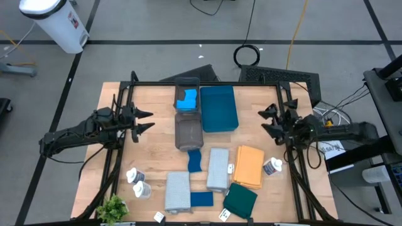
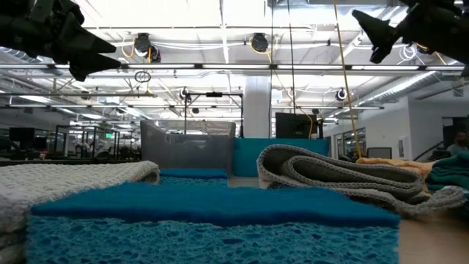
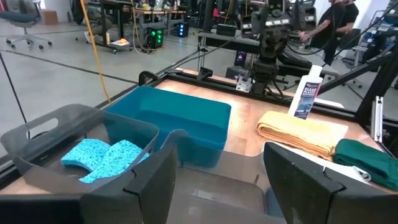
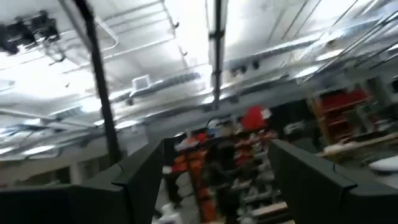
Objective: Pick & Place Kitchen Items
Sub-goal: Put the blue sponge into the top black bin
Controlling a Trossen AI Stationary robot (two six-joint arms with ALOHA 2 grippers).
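My left gripper (image 1: 146,120) is open and empty, raised over the table's left side and pointing at the trays; it also shows in its wrist view (image 3: 217,180). My right gripper (image 1: 266,120) is open and empty, raised at the right side; its wrist view (image 4: 217,168) looks up at the ceiling. Two blue sponges lie in the far grey tray (image 1: 187,83). On the table lie two more blue sponges (image 1: 195,161) (image 1: 201,199), a grey cloth (image 1: 218,168), an orange cloth (image 1: 249,166), a dark teal cloth (image 1: 240,199) and a pale cloth (image 1: 178,190). White bottles (image 1: 134,176) (image 1: 143,189) (image 1: 272,166) sit near the cloths.
A teal tray (image 1: 218,108) stands beside the two grey trays, the nearer one (image 1: 188,133) holding nothing that shows. A small green plant (image 1: 113,207) sits at the near left corner. Black frame rails run along the left and right table edges. People stand beyond the table (image 3: 336,18).
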